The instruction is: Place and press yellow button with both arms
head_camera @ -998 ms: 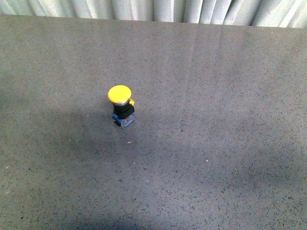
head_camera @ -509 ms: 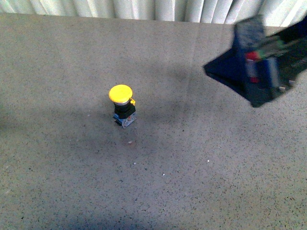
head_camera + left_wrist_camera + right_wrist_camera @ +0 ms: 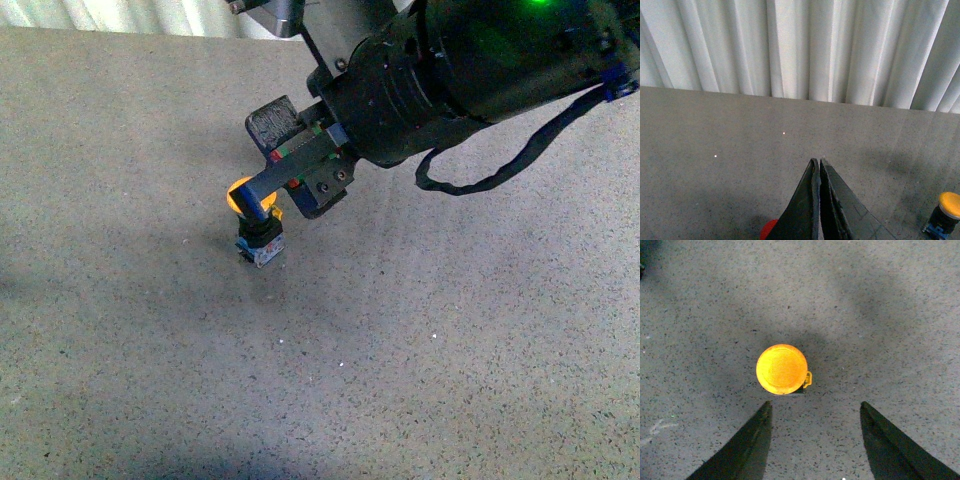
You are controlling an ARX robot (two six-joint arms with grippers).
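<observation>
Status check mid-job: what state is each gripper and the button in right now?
yellow button: upright on the table, not gripped.
right gripper: open, fingertips just short of the button's cap.
left gripper: shut, empty, off to one side of the button.

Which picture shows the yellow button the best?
The right wrist view: it looks straight down on the yellow button, its round cap uncovered. In the front view the right arm hides part of the cap. The left wrist view shows it small, at the edge.
</observation>
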